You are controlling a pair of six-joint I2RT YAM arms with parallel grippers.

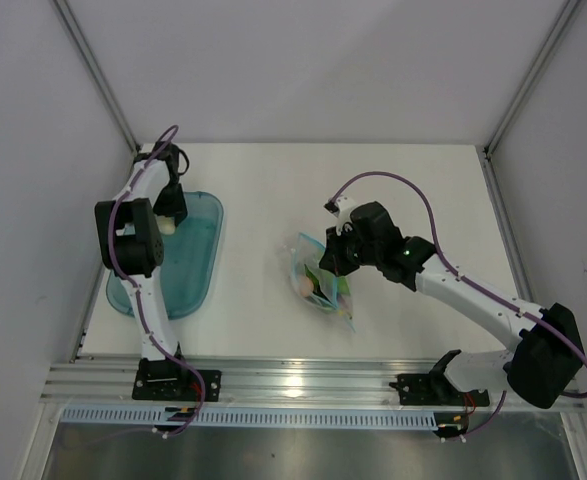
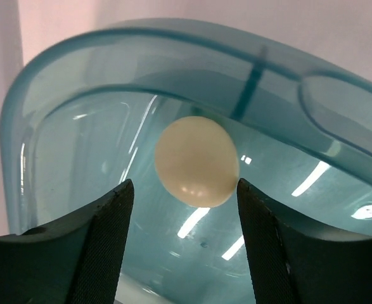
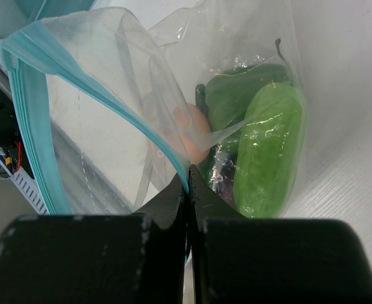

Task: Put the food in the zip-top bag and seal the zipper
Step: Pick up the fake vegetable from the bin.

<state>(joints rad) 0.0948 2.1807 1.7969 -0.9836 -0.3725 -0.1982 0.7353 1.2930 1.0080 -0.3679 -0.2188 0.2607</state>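
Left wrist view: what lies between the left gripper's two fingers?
A cream, egg-like piece sits there in the blue tray, the open left gripper around it; the left wrist view shows it.

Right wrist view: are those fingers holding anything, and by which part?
Yes, the fingers pinch the zip-top bag by one side of its teal zipper.

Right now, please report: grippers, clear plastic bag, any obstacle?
Left gripper open, straddling cream round ball in translucent blue tray. Right gripper shut on clear zip-top bag at teal zipper. Green food inside, mouth open. No obstacle seen.
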